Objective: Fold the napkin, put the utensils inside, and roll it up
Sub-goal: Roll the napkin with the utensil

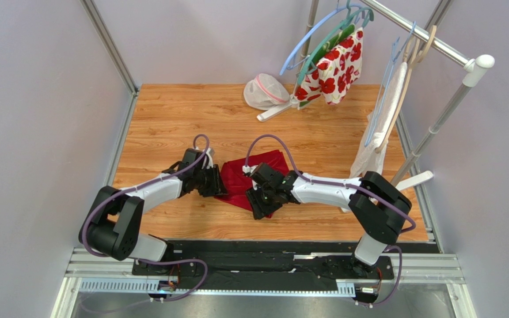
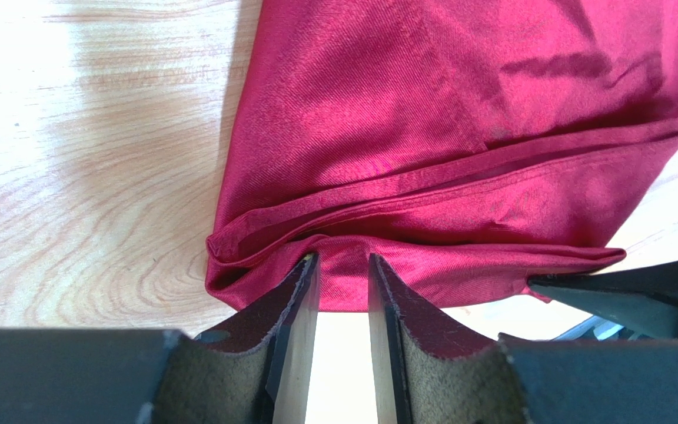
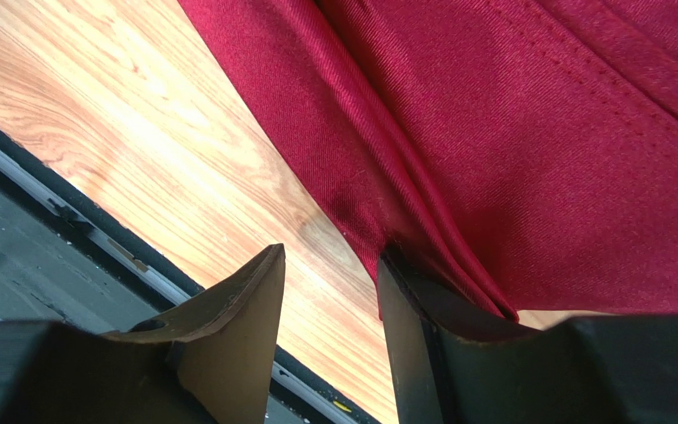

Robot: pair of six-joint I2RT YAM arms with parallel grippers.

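One crimson napkin [image 1: 254,173] lies on the bench [image 1: 164,126], with two end effectors, the left end effector [image 1: 218,182] and the right end effector [image 1: 258,192], at it. One clothes rail [image 1: 430,40] carries one flowered cloth [image 1: 333,66] and one white towel [image 1: 380,126]. One pale bag [image 1: 265,91] sits near the back.

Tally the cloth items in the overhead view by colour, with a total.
Dark red cloth napkin on the wooden table: 1
White cloth with red flowers on a hanger: 1
Plain white towel hanging from the rack: 1
Total: 3
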